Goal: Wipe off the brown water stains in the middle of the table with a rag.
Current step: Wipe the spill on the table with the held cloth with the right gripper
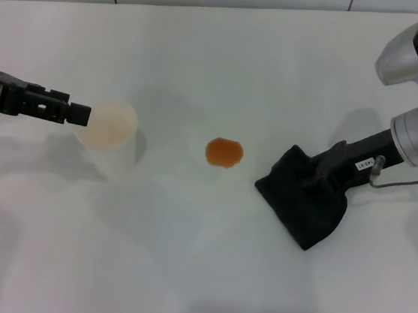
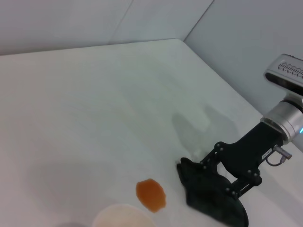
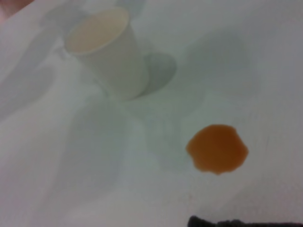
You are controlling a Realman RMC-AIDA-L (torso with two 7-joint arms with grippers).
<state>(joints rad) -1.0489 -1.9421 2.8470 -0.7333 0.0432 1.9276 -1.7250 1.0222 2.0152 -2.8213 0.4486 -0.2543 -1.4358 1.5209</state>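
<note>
The brown water stain (image 1: 224, 152) is a small round orange-brown blot in the middle of the white table (image 1: 181, 267). It also shows in the left wrist view (image 2: 151, 194) and in the right wrist view (image 3: 217, 148). The black rag (image 1: 305, 209) lies on the table just right of the stain, apart from it. My right gripper (image 1: 314, 174) is down on the rag's upper part, its fingers closing on the cloth (image 2: 222, 208). The rag's edge shows in the right wrist view (image 3: 236, 221). My left gripper (image 1: 74, 113) hovers at the left, beside a paper cup.
A white paper cup (image 1: 109, 134) stands upright left of the stain, with orange-tinted residue inside; it also shows in the right wrist view (image 3: 111, 52). The wall runs along the table's far edge.
</note>
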